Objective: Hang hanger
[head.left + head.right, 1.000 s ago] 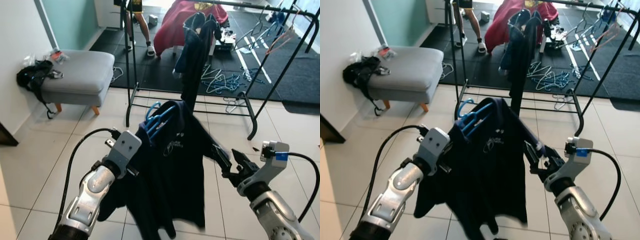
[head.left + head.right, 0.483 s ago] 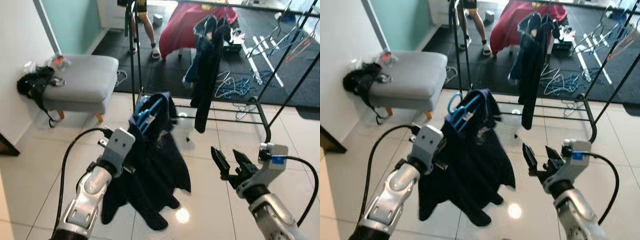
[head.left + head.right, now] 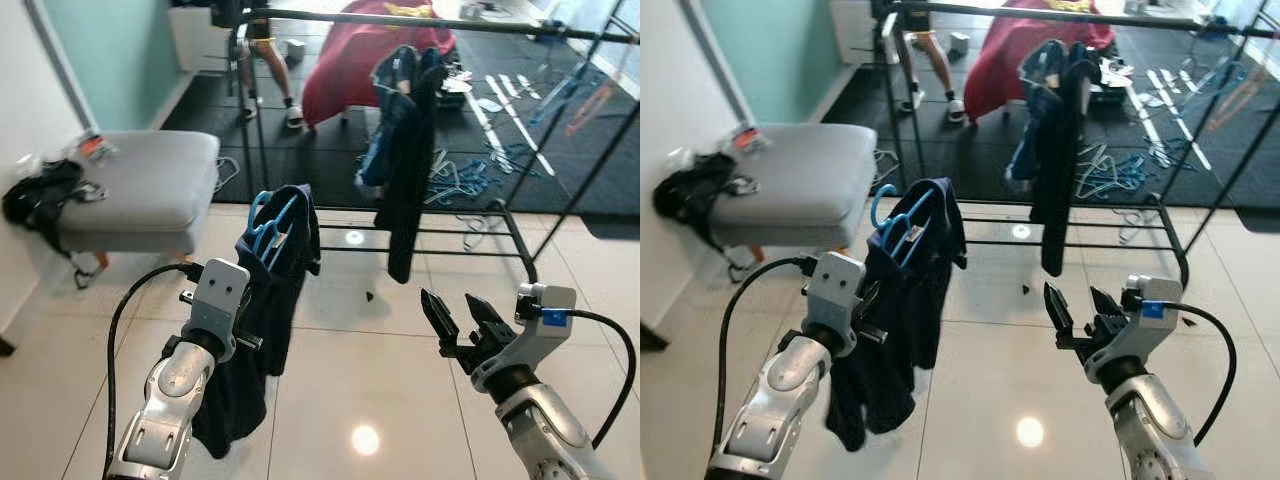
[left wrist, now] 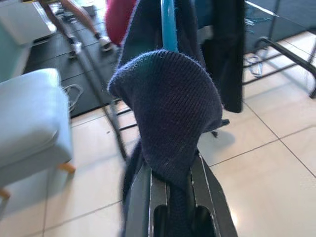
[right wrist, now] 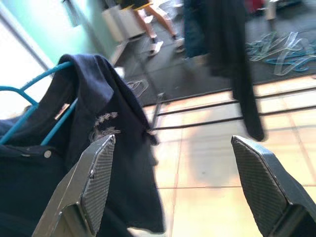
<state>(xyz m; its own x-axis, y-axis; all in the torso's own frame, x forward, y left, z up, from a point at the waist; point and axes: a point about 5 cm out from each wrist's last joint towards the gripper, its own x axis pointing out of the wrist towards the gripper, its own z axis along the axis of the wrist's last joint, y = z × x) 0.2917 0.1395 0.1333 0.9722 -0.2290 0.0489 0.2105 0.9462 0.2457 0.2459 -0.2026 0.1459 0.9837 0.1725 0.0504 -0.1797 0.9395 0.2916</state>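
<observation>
The left pincer is clamped on a dark shirt draped over a blue hanger, held up at the left, near the rack. The right pincer hangs spread wide, gripping nothing, at the right.

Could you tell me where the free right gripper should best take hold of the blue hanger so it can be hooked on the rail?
Probably the bare blue hanger neck just under its hook, reached from the robot's right by the open right gripper. The dark shirt drapes the arms, and the left gripper already pinches the fabric lower down.
</observation>
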